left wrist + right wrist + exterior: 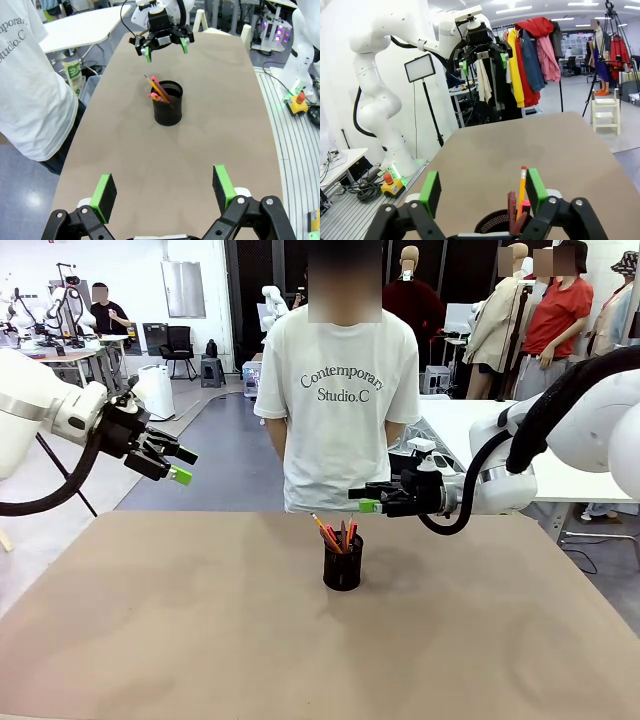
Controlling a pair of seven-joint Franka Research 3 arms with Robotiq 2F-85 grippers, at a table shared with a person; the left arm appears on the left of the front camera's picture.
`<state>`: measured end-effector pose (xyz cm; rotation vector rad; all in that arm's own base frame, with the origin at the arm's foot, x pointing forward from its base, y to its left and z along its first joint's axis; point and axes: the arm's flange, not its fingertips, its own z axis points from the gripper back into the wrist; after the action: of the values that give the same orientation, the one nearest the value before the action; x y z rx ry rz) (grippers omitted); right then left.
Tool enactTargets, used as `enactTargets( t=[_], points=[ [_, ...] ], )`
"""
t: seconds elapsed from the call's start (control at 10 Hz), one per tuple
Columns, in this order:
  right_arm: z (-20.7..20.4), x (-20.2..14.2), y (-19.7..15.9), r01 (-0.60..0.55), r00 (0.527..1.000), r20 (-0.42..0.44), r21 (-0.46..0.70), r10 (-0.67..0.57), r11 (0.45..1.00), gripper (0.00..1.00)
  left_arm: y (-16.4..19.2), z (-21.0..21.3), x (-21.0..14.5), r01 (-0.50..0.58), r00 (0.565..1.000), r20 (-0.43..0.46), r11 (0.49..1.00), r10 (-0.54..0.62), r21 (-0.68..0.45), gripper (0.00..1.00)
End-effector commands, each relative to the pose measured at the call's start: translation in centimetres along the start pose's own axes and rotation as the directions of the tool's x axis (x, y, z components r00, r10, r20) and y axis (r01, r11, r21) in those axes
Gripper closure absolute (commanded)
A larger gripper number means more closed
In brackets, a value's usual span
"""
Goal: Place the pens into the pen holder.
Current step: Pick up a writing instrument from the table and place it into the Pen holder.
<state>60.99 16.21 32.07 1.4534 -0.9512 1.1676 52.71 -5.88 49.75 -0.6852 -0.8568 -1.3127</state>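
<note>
Several pens (pixel 338 536) stand in the pen holder (pixel 343 566) at frame centre; left gripper (pixel 172 462) and right gripper (pixel 364 498) jaws open, empty.

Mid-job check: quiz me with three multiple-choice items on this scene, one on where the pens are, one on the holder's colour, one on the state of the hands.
1. Where are the pens?
A. Flat on the table
B. Standing in the holder
C. In the person's hand

2. What colour is the holder?
A. Black
B. White
C. Green

3. How are the left hand and right hand?
A. Both shut on pens
B. Left shut, right open
C. Both open and holding nothing

Answers: 1 B, the pens lean inside the mesh cup in the front view. 2 A, the cup is black mesh. 3 C, each wrist view shows its green pads spread with nothing between them.
</note>
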Motion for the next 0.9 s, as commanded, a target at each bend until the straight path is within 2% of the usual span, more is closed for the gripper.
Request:
enactTargets(
  t=[0.0,0.4,0.6,0.8],
  points=[
    [0.2,0.4,0.4,-0.022,0.998,-0.052,0.01,0.022,1.0,0.0,-0.1,0.1,0.1,-0.006,1.0,0.0,1.0,0.006,-0.002,0.0],
    [1.0,2.7,1.4,-0.07,0.967,-0.251,-0.084,0.047,0.994,0.0,-0.1,0.1,0.1,-0.006,1.0,0.0,1.0,0.006,-0.002,0.0],
    [1.4,4.3,2.2,-0.117,0.958,-0.273,-0.103,0.085,0.988,0.0,-0.1,0.1,0.1,-0.006,1.0,0.0,1.0,0.006,-0.002,0.0],
    [1.9,5.7,3.2,-0.114,0.933,-0.356,-0.14,0.057,0.984,0.0,-0.1,0.1,0.1,-0.006,1.0,0.0,1.0,0.006,-0.002,0.0]
  ],
)
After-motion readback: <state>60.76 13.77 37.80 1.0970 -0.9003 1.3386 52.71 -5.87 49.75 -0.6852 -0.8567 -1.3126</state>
